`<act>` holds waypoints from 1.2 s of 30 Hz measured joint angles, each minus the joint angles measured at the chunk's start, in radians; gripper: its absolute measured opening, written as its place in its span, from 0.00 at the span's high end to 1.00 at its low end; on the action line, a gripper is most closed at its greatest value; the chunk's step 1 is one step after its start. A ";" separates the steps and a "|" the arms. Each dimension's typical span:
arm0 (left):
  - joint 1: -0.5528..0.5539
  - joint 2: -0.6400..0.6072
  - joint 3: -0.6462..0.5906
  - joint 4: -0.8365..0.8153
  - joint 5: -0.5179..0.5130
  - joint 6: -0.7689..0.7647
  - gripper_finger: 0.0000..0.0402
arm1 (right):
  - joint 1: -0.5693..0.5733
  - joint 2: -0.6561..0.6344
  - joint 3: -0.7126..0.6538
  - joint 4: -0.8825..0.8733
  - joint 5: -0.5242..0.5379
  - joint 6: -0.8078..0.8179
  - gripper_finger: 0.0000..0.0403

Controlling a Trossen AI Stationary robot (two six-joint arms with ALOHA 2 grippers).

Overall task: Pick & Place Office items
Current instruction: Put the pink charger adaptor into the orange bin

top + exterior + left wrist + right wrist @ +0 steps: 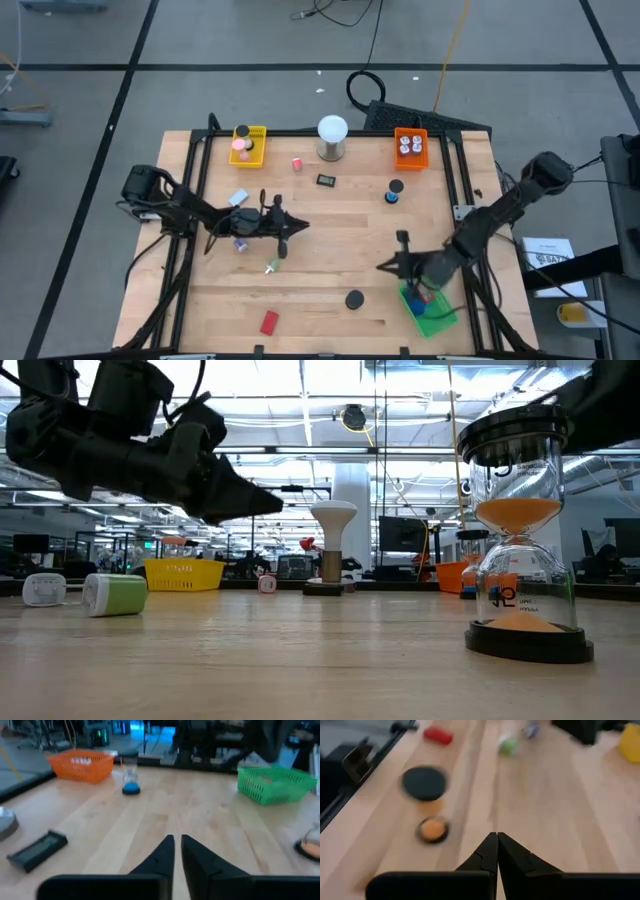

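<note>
Meanwhile the left gripper [298, 224] hovers mid-table, fingers nearly together (empty), a green-white item [272, 266] just beside it; the right gripper [384, 265], closed and empty, sits near the green tray [432, 318].

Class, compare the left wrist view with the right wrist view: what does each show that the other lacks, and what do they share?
Only the left wrist view shows the orange basket, the green basket, the blue sand timer and a flat black gadget with a screen.

Only the right wrist view shows the red block and a small green piece.

Both show the wooden table and that arm's own two dark fingers close together over bare wood, holding nothing: the left gripper and the right gripper.
</note>
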 joint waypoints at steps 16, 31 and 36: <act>-0.181 -0.220 -0.001 -0.459 -0.137 -0.082 0.94 | -0.124 -0.160 -0.148 0.290 0.237 -0.187 1.00; -0.182 -0.220 0.055 -0.427 -0.174 -0.114 0.77 | -0.125 -0.223 -0.148 0.336 0.306 -0.261 0.99; -0.048 -0.220 0.055 -0.461 -0.210 -0.106 0.88 | -0.133 -0.214 -0.148 0.336 0.305 -0.286 0.98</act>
